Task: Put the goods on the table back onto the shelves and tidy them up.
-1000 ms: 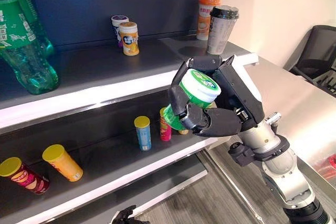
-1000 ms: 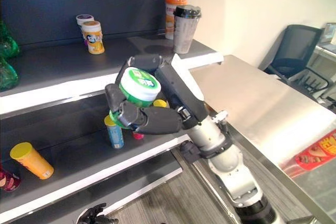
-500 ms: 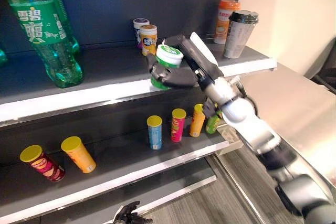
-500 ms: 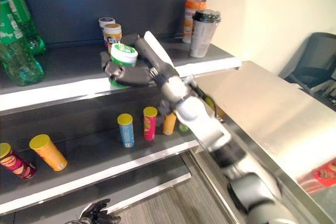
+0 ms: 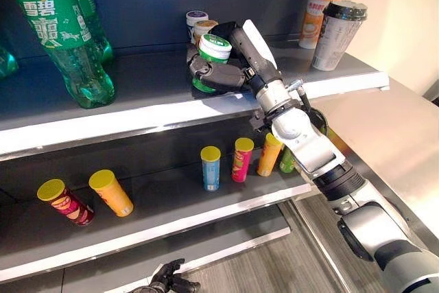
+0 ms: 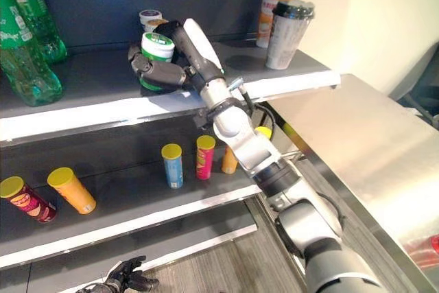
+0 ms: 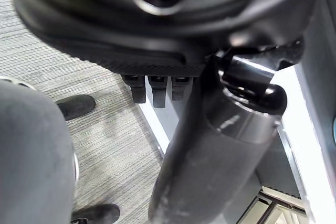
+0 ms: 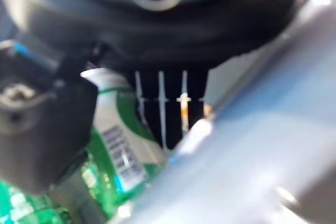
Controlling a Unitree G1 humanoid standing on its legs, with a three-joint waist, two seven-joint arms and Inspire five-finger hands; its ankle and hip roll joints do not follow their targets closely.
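Risk here is the green tub [image 5: 212,63], clamped in the right hand [image 5: 226,66] over the top shelf [image 5: 137,111] at upper centre, clipping the two small jars [image 5: 199,24] just behind, or tipping if dropped.

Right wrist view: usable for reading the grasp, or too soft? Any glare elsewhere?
Right wrist view: soft throughout, yet the green jar reads against the right hand curled round it. Left eye view: sharp; the upper shelf front edge glares white, and the steel table has a bright sheen. Left wrist view: a near dark tube blurs across the middle.
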